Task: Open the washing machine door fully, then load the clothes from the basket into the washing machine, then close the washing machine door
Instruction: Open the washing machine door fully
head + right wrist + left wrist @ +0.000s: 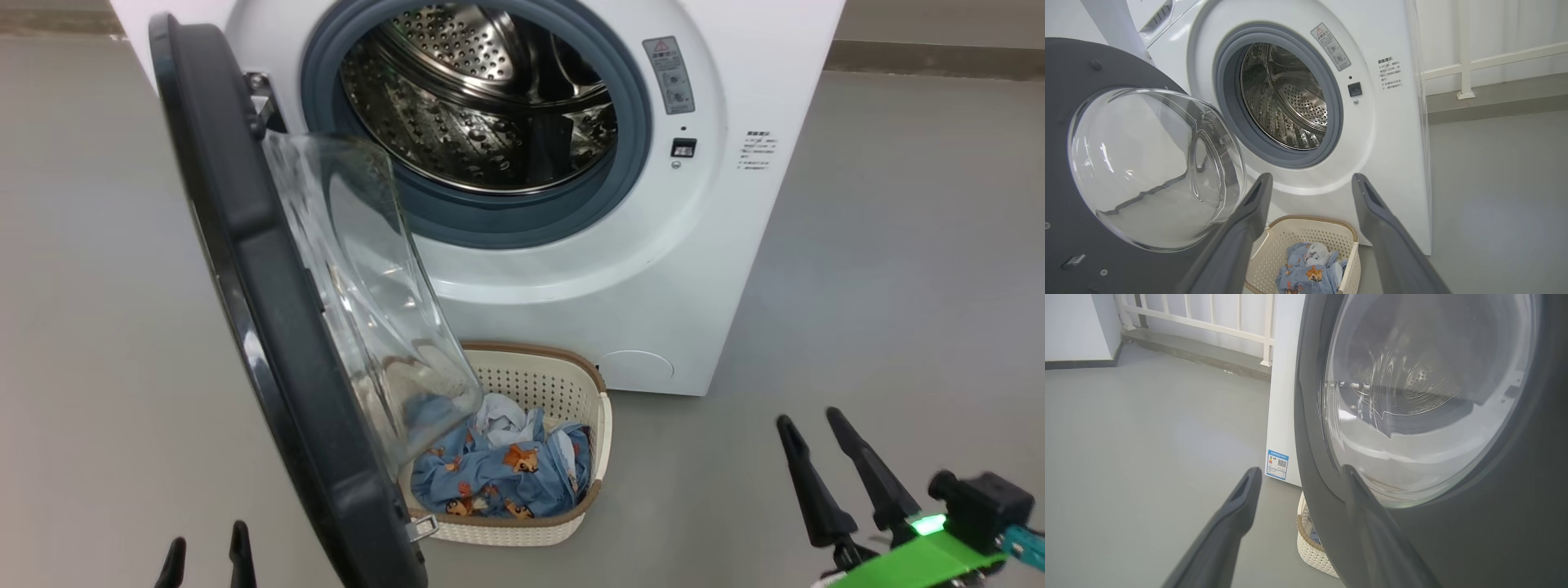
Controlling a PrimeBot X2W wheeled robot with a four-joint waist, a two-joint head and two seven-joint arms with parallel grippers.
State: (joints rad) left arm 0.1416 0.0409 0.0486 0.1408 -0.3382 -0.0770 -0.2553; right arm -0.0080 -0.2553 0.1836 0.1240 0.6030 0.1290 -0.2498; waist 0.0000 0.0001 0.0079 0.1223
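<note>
Grey floor (898, 286); washing machine door (277, 327) overhangs basket (539, 384), screening clothes (498, 469); railing (1465, 49) behind.

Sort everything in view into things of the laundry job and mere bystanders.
Job: door, washer, basket, clothes.
Bystanders: railing, floor.

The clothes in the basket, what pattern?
The clothes are light blue with orange cartoon animals; clearest in the head view.

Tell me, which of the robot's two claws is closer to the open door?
The left gripper: it sits close beside the door, at its outer face, while the right gripper stands well apart.
</note>
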